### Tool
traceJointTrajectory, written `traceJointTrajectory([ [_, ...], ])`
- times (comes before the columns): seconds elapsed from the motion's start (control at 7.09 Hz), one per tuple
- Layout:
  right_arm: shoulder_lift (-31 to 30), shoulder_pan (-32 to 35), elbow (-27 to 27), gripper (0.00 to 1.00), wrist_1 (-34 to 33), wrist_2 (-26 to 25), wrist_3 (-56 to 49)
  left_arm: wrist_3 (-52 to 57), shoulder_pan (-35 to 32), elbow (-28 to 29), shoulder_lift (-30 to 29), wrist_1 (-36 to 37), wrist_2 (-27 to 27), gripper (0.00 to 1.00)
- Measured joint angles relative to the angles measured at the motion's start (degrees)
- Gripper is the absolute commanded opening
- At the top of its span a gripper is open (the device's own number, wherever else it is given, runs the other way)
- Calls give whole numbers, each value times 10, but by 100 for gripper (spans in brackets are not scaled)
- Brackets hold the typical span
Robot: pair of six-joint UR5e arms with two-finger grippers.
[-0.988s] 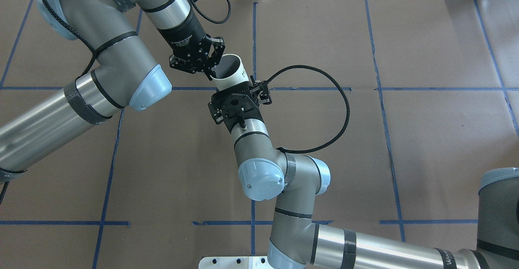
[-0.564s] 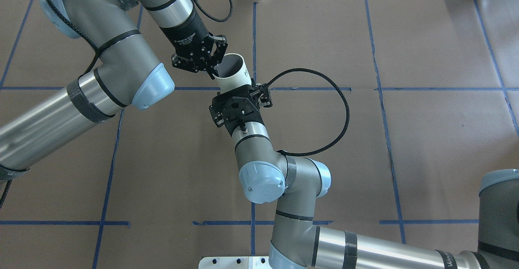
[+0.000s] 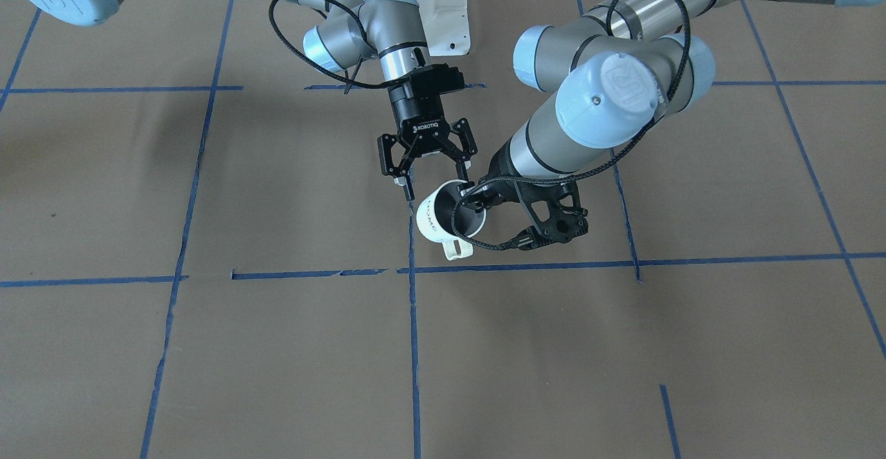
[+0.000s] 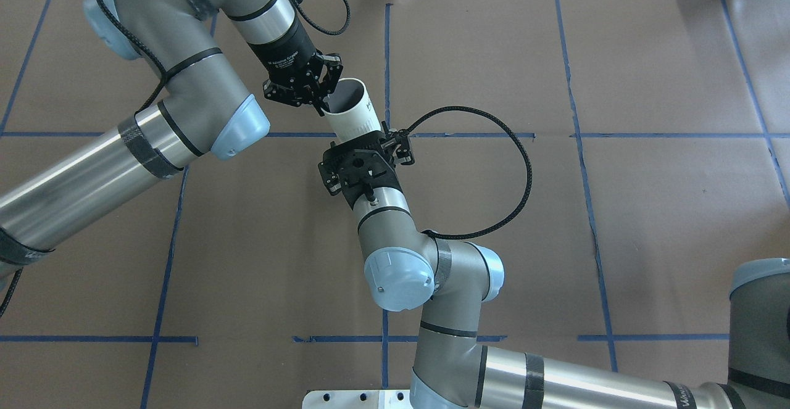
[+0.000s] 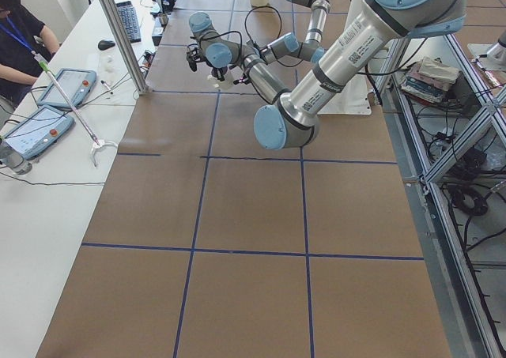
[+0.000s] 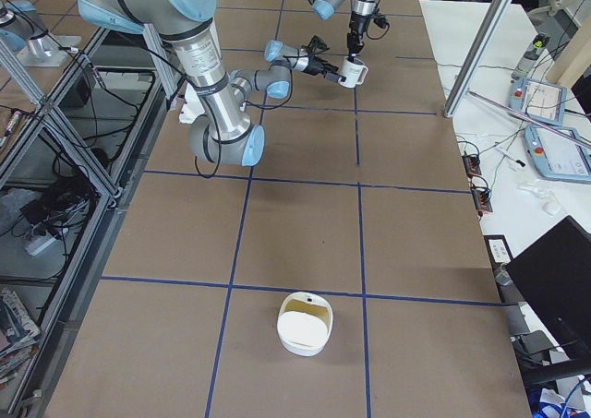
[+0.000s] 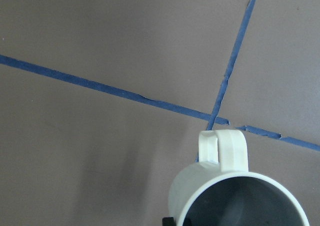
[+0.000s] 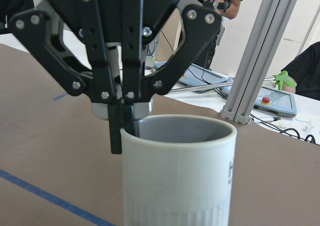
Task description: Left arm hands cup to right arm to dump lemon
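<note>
We see the cup (image 4: pixel 353 113) held up over the brown table (image 4: pixel 648 224), near its middle, above a crossing of blue tape lines (image 7: pixel 125 94). Its mouth faces roughly upward, its handle (image 3: pixel 457 248) points away from the robot, and there is dark lettering on its side.

The left gripper (image 8: pixel 125 131) reaches onto the rim from above and pinches the wall, with 1 finger inside the cup and 1 outside. The right gripper (image 3: pixel 435 176) sits just beside the cup on the robot's side with its 2 fingers spread wide. We cannot tell whether they touch the cup.

Towards the robot's right end of the table, well apart from both arms, lies a white tub (image 6: pixel 304 324) with a yellowish inside.
</note>
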Motion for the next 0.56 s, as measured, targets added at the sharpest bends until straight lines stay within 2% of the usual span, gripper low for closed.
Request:
traceJointTrajectory([
  [0.28,-3,0,1,100,17,0,2,21,-36,15,5,-4,5,0],
  [0.56,-10,2,5,100,74,4,2,102,-92,5,52,1,2,0],
])
